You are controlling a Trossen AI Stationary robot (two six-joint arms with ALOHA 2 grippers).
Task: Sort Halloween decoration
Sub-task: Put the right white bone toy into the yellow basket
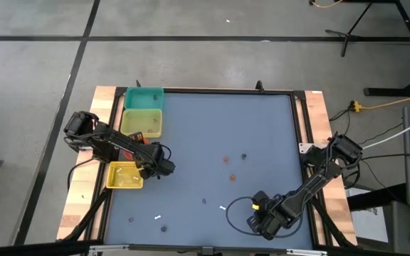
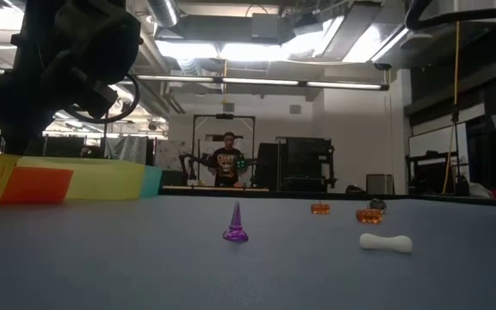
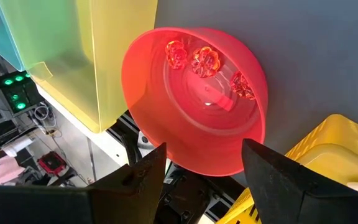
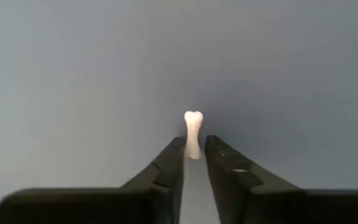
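Note:
A small white bone-shaped stick (image 4: 193, 121) lies on the blue table, with my right gripper (image 4: 194, 146) closed down on its near end, at the table's near right (image 1: 256, 208). Other trinkets lie loose: another white bone (image 2: 386, 243), a purple cone (image 2: 235, 226) standing on its base, and two orange pumpkins (image 2: 319, 207) (image 2: 368, 215). My left gripper (image 3: 204, 168) hangs open above a red bowl (image 3: 194, 99) that holds three orange pumpkins, at the table's left (image 1: 164, 167). My right gripper pinches the white bone's near end (image 4: 192, 151) between its two fingertips. The fingers come from above, pointing steeply down, and lie along the bone. The bone lies flat on the table, and its far knobbed end sticks out past the fingertips.
Teal (image 1: 144, 97) and yellow-green (image 1: 142, 121) bins and a yellow basket (image 1: 124, 175) stand along the left edge. More small trinkets lie near the front edge (image 1: 158, 215) (image 1: 164, 229). A person stands in the room far behind the table (image 2: 227, 165).

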